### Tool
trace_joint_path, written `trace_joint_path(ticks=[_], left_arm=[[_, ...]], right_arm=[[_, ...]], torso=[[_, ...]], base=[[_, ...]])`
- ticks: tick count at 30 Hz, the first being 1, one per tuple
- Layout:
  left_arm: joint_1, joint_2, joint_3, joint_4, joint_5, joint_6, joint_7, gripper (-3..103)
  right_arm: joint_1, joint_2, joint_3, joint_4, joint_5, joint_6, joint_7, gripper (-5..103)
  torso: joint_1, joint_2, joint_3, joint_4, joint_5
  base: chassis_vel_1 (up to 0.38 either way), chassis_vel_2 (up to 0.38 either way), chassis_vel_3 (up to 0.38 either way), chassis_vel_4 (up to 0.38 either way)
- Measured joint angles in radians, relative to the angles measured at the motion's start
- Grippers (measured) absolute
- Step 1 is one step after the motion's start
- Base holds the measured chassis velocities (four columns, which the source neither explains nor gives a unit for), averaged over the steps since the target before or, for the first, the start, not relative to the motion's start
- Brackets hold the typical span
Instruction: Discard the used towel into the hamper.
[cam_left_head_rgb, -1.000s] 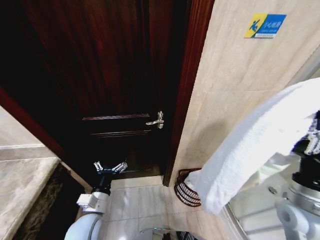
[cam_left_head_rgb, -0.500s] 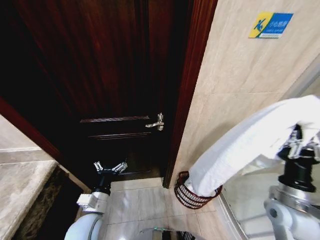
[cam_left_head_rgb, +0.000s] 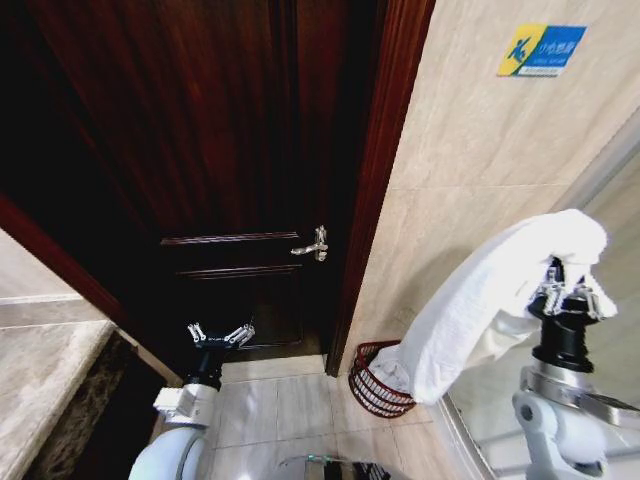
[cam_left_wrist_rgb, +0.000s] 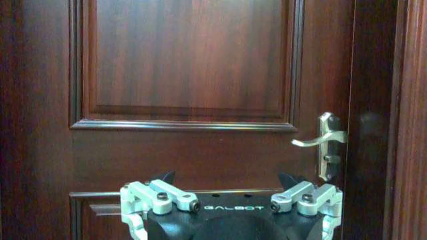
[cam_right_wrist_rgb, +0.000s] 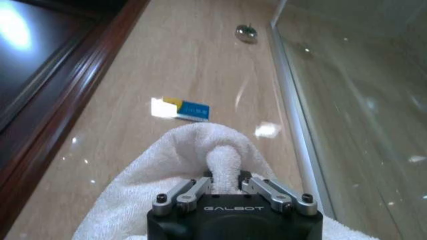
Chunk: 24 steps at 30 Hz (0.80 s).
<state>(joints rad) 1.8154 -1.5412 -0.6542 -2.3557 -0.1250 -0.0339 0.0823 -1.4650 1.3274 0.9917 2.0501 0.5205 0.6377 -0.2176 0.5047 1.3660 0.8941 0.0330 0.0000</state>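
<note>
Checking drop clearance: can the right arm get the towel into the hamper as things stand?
Probably yes. The right end effector is shut on the white towel, whose lower end hangs at the wicker hamper rim with nothing between. The left end effector sits open by the door, out of the way.

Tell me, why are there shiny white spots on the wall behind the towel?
Right wrist view: light glares off the glossy tile wall beyond the towel, which the right gripper pinches. Head view: the dark door swallows light, leaving that side shadowy, while the hamper stays visible.
</note>
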Motion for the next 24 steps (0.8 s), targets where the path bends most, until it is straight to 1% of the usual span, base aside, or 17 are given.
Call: trace_joint_path(ticks=[11,19,24], left_arm=[[0.000,0.000,0.000,0.000,0.000,0.000,0.000,100],[0.000,0.000,0.000,0.000,0.000,0.000,0.000,100],[0.000,0.000,0.000,0.000,0.000,0.000,0.000,100]], right_arm=[[0.051,-0.010,-0.036,-0.110,-0.016,0.018,-0.019,14],[0.071,0.005,-0.071,-0.198,-0.041,0.038,-0.025,14],[0.082,0.014,-0.084,-0.284,-0.063,0.064,-0.026,14]], torso=[[0.000,0.000,0.000,0.0000,0.0000],[0.000,0.000,0.000,0.0000,-0.0001],[0.000,0.000,0.000,0.0000,0.0001]], base=[[0.000,0.000,0.000,0.000],[0.000,0.000,0.000,0.000],[0.000,0.000,0.000,0.000]])
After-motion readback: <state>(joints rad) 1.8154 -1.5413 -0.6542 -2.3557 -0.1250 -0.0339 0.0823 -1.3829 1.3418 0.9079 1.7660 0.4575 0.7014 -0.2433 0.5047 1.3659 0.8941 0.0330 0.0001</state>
